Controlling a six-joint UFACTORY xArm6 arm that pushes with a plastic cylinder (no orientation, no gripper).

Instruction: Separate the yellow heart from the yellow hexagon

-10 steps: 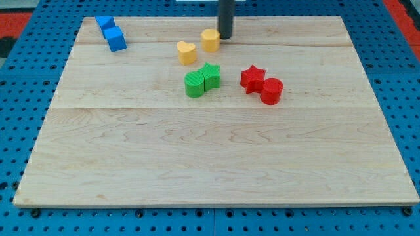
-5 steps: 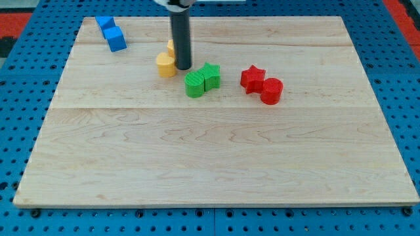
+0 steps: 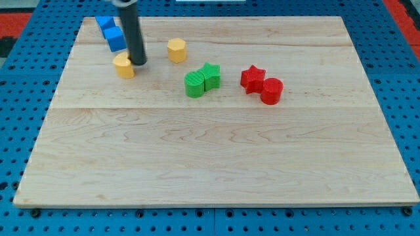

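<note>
In the camera view, a pale wooden board (image 3: 216,164) lies on a blue pegboard surface (image 3: 20,78), and my tip (image 3: 139,63), the lower end of a straight dark rod with no fingers to open or close, rests on the board toward the view's upper left. The small yellow heart-shaped block (image 3: 123,65) sits just to the view's left of my tip, touching it or nearly so; which of the two cannot be told from this angle. The small yellow hexagonal block (image 3: 176,50) stands apart to the view's right and slightly toward the view's top, with bare wood between it and my tip, so the rod stands between the two yellow blocks. Close behind the rod, toward the view's top left, are two blue blocks: a blue cube-like block (image 3: 116,39) partly hidden by the rod, and a second blue block (image 3: 104,23) beyond it at the board's corner, its shape hard to tell. To the view's right of the hexagon and lower, a green rounded block (image 3: 194,85) touches a green star-shaped block (image 3: 210,75). Further right, a red star-shaped block (image 3: 252,78) touches a red cylindrical block (image 3: 271,90). Both pairs lie well apart from my tip.
</note>
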